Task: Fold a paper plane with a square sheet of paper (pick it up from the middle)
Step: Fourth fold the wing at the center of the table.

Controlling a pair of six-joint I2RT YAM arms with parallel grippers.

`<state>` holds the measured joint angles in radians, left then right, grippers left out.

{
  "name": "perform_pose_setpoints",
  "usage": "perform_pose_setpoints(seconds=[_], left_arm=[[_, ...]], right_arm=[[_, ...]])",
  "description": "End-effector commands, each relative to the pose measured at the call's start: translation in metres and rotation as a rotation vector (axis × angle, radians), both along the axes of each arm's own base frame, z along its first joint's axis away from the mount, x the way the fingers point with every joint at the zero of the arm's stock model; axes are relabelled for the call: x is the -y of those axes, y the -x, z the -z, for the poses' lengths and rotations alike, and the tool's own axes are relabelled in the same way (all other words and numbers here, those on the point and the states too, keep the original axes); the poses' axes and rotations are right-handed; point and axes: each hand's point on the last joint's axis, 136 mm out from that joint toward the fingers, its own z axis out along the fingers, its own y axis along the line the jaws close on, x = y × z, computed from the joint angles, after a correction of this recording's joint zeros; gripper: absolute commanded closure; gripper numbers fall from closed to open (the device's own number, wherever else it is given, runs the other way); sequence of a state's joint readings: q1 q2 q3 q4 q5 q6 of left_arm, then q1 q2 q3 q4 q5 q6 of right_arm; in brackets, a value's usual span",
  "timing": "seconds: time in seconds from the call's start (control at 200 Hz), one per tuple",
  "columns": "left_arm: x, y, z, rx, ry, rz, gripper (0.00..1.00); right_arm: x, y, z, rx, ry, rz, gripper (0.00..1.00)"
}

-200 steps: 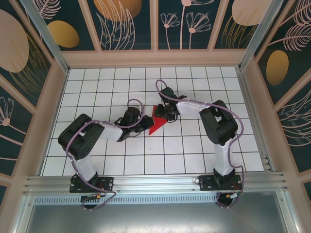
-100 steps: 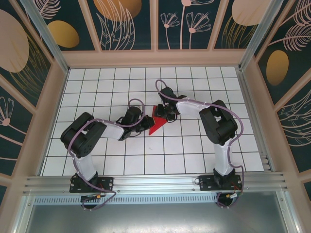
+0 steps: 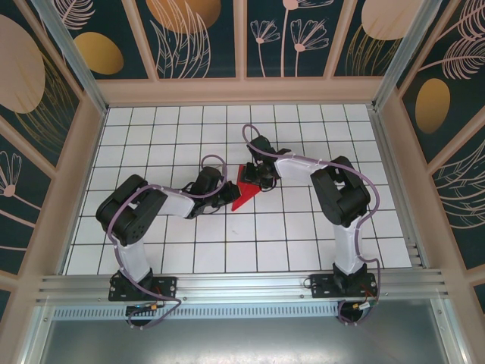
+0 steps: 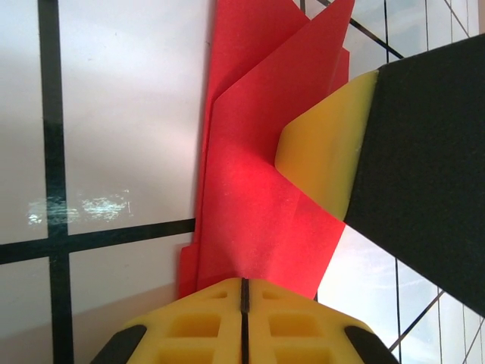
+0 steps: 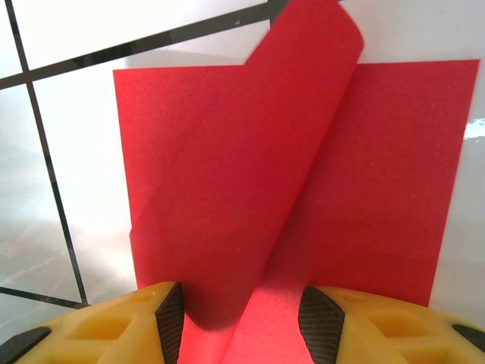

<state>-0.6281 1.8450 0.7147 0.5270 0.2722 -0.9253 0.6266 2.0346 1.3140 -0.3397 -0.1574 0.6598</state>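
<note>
Red paper [image 3: 242,199], creased into a layered wedge, lies near the middle of the tiled table [image 3: 303,235], between the two arms. Left gripper [image 4: 244,297] has its jaws closed flat together on one end of the wedge, pinning the layers. Right gripper [image 5: 242,307] stands at the opposite edge with its jaws apart, straddling the sheet and clamping nothing. A loose flap [image 5: 250,144] curls up beside one of its fingers, and in the left wrist view a yellow pad [image 4: 322,155] sits in front of the red paper.

The step in hand appears to be turning this flap over for the next fold. Done well, it likely calls for a firm left pinch, so the layers underneath do not slide. The right finger would carry the flap across low and slow, line its edge up with the centre crease, then press along the fold. Thin paper may buckle or tear if dragged sideways.
</note>
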Motion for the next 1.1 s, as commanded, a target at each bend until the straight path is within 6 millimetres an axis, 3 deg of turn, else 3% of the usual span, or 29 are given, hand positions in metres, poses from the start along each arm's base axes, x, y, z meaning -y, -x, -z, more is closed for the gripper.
perform_pose_setpoints(seconds=[0.0, 0.15, 0.24, 0.41, 0.52, 0.63, 0.756, 0.911, 1.096], left_arm=[[-0.009, 0.001, 0.016, -0.034, -0.062, -0.013, 0.90], [-0.019, 0.005, 0.028, -0.059, -0.127, -0.027, 0.93], [-0.025, 0.008, 0.035, -0.077, -0.166, -0.037, 0.94], [-0.035, 0.015, 0.047, -0.104, -0.217, -0.051, 0.96], [-0.038, 0.017, 0.051, -0.113, -0.227, -0.054, 0.97], [-0.039, 0.018, 0.053, -0.118, -0.231, -0.050, 0.98], [-0.038, 0.018, 0.055, -0.120, -0.233, -0.045, 0.99], [-0.039, 0.020, 0.057, -0.126, -0.237, -0.043, 1.00], [-0.040, 0.020, 0.058, -0.131, -0.245, -0.044, 1.00]], right_arm=[[0.044, 0.050, 0.091, -0.211, 0.218, 0.000, 0.48], [0.036, 0.044, 0.081, -0.193, 0.185, -0.004, 0.48], [0.025, 0.035, 0.064, -0.156, 0.136, -0.009, 0.48], [-0.001, 0.000, -0.002, -0.008, -0.022, -0.013, 0.48], [-0.006, -0.020, -0.056, 0.115, -0.156, -0.017, 0.47], [-0.002, -0.024, -0.089, 0.204, -0.245, -0.046, 0.47], [-0.005, -0.012, -0.087, 0.208, -0.265, -0.120, 0.56], [-0.011, 0.000, -0.063, 0.143, -0.291, -0.166, 0.81], [-0.019, 0.010, -0.037, 0.079, -0.307, -0.199, 0.95]])
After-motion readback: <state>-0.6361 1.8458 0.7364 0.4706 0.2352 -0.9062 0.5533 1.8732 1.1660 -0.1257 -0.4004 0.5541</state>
